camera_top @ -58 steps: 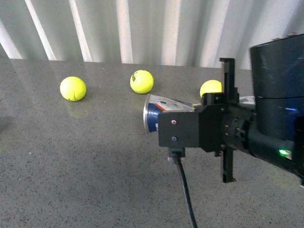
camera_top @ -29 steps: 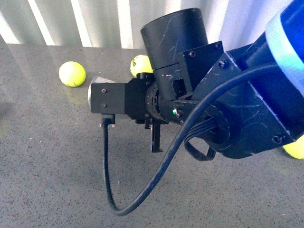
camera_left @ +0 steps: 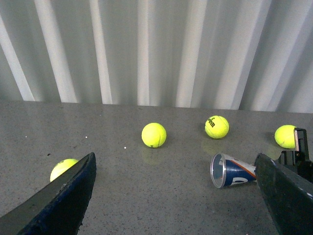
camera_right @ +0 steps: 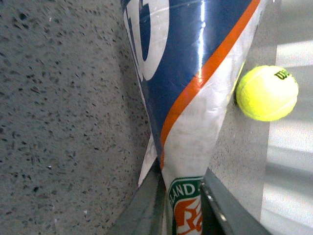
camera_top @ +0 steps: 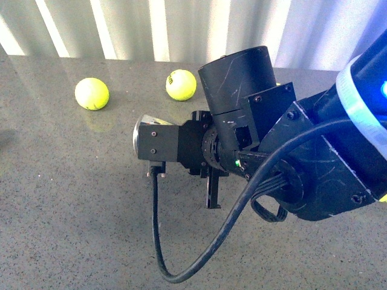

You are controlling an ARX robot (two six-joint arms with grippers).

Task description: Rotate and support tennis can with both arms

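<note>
A wall [camera_left: 146,49] of pale vertical ribs, white and grey in turn, perhaps corrugated metal, stands behind a dark grey speckled table [camera_top: 72,199]. The glossy top dimly mirrors the bright ribs near its far edge. The light is soft.

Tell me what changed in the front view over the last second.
The right arm swung in from the right, carrying the tennis can leftward across the table, then eased it slightly back right. Its pincer is clamped on the can. The two tennis balls at the back kept their spots.
</note>
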